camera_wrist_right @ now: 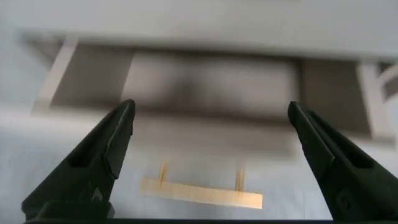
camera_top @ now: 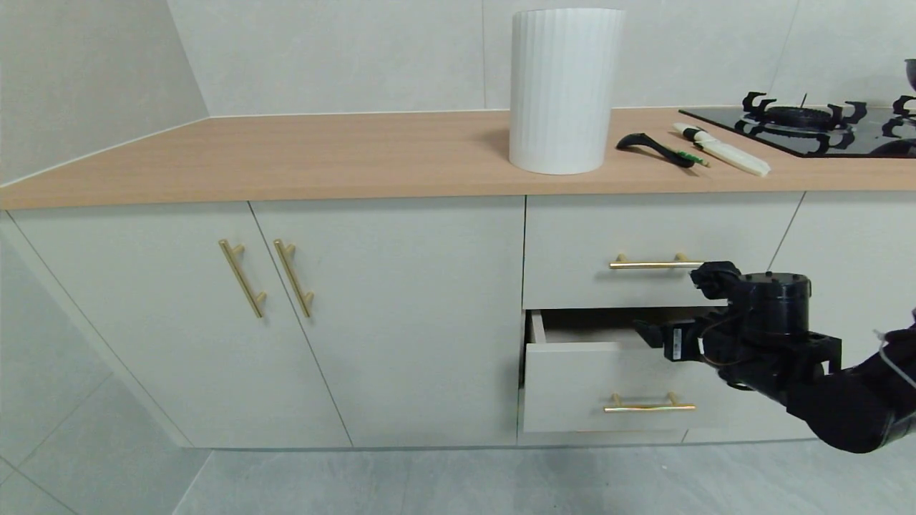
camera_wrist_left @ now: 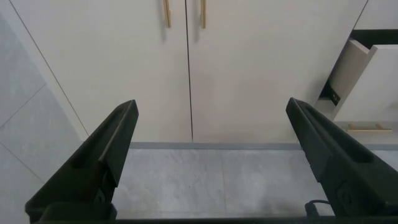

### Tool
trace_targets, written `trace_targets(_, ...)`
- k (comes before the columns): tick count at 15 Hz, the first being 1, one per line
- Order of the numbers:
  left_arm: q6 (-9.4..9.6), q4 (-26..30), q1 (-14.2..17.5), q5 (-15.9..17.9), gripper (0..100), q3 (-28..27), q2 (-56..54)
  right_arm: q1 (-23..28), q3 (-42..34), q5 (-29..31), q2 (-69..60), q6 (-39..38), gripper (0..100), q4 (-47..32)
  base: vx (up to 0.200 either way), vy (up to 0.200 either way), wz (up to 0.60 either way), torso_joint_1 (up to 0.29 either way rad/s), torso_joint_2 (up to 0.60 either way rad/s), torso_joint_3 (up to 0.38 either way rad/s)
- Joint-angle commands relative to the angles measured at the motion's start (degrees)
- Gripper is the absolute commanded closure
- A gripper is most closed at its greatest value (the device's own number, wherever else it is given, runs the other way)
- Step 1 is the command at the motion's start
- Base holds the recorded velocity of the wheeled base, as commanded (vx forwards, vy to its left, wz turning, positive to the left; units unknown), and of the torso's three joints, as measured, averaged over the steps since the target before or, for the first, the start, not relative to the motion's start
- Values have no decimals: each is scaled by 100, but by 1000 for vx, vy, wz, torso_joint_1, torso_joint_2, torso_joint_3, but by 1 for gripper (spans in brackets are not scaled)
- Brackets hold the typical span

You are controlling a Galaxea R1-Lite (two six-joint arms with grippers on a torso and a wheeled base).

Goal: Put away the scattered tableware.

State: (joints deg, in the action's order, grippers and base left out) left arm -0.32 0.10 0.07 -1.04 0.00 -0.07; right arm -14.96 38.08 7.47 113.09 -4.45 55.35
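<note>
On the wooden countertop (camera_top: 322,157), a black spoon (camera_top: 653,148), a thin green-handled utensil (camera_top: 690,156) and a long white utensil (camera_top: 723,149) lie beside a tall white ribbed container (camera_top: 563,89). Below them the lower drawer (camera_top: 572,386) stands partly pulled out. My right gripper (camera_top: 665,302) hangs in front of the drawer's gap, above its gold handle (camera_top: 649,406). In the right wrist view it (camera_wrist_right: 211,107) is open and holds nothing, over the drawer's inside (camera_wrist_right: 211,81) and handle (camera_wrist_right: 200,193). My left gripper (camera_wrist_left: 211,109) is open and empty, low before the cabinet doors (camera_wrist_left: 189,62).
A black gas hob (camera_top: 809,129) sits at the countertop's right end. The upper drawer (camera_top: 630,250) is closed. Two cabinet doors with gold handles (camera_top: 265,279) are at the left. Grey tiled floor (camera_top: 429,479) lies open in front. The open drawer's side (camera_wrist_left: 367,81) appears in the left wrist view.
</note>
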Motion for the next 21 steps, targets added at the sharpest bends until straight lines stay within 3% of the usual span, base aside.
trace_targets(1, -3, -1, 1, -2, 0, 0, 7, -7, -29, 114, 697, 14, 0, 460, 0, 0, 0, 0, 0, 0)
trace_targets(12, -3, -1, 1, -2, 0, 0, 7, 2, -99, 114, 864, 32, 0, 583, 0, 0, 0, 0, 0, 0)
trace_targets(19, -3, -1, 1, -2, 0, 0, 7, -95, -108, 53, 108, 41, 0, -771, 0, 0, 0, 0, 0, 0)
trace_targets(21, -3, -1, 1, -2, 0, 0, 7, -315, -99, -27, -340, 58, 0, -1773, 0, 0, 0, 0, 0, 0)
